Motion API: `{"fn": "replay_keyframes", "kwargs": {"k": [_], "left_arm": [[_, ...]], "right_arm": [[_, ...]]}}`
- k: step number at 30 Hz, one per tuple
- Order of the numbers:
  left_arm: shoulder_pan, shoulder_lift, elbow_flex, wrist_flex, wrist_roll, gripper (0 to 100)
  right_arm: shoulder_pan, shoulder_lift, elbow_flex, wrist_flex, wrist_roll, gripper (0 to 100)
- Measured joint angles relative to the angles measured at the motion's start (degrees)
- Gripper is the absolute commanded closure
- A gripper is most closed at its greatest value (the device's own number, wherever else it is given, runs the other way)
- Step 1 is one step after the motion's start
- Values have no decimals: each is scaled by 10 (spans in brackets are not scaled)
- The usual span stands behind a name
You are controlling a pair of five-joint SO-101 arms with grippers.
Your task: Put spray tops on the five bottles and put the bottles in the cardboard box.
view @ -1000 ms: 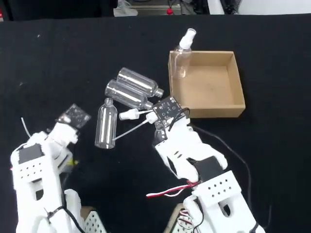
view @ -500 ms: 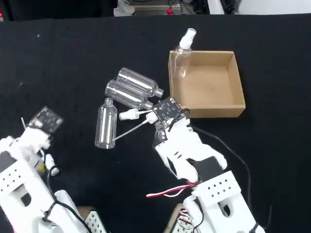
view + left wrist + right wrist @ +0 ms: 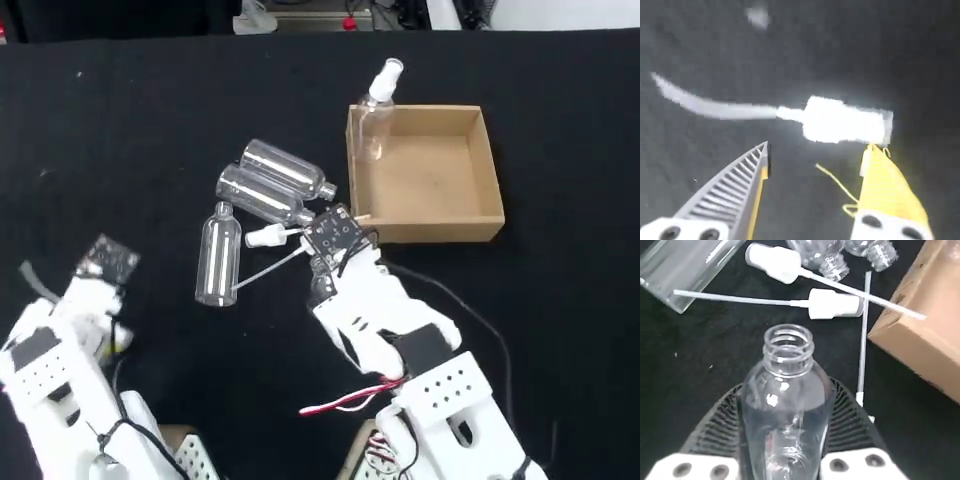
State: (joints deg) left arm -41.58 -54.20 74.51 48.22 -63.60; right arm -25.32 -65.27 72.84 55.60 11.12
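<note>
The right gripper (image 3: pixel 787 387), mid-frame in the high view, clamps an uncapped bottle (image 3: pixel 787 412); the left gripper (image 3: pixel 817 146), lower left, gapes wide just short of a spray top (image 3: pixel 842 120).

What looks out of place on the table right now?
Nothing spilled or broken. Loose spray tops lie with their tubes crossed by the cardboard box corner, and three capless bottles lie on their sides beside it.

Black cloth-covered table (image 3: pixel 120 110)
</note>
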Motion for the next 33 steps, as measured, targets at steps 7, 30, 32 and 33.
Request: {"fn": "replay_keyframes", "kwargs": {"k": [7,30,32,33], "left_arm": [[138,0,-25,4,157,704],[56,186,-335,323,-168,703],[56,240,-359,316,-168,703],[56,265,-371,316,-168,703]], "right_arm": [[0,0,1,0,0,987],[0,0,1,0,0,987],[0,0,1,0,0,987],[0,0,1,0,0,987]]}}
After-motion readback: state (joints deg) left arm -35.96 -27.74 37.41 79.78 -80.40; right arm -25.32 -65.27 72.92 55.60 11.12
